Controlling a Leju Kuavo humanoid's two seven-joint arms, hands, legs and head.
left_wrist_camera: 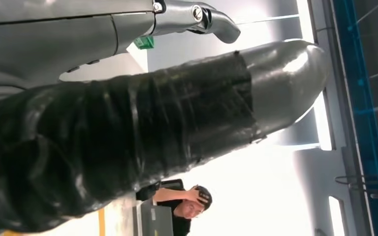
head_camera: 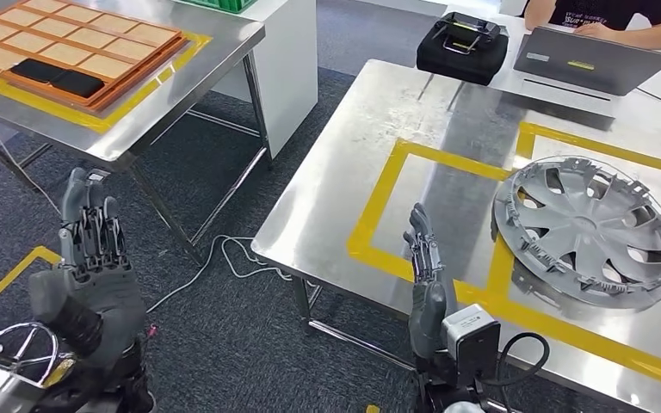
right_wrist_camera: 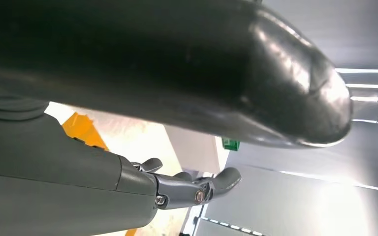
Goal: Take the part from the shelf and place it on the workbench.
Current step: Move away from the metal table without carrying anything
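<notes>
A workshop-like lab: steel workbenches marked with yellow tape, grey carpet, a laptop.

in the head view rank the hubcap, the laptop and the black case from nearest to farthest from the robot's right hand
From the right hand:
1. Hubcap, on the workbench to its right.
2. Black case, at the bench's far edge, straight ahead.
3. Laptop, far edge, further right; close to the case's distance.

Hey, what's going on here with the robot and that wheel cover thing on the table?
Nothing is being held at this moment. The grey wheel cover lies flat on the steel workbench, partly over the yellow tape outline. The robot's left hand is raised over the floor and its right hand at the workbench's near edge, both with fingers extended and empty. A person sits at a laptop at the far end.
</notes>
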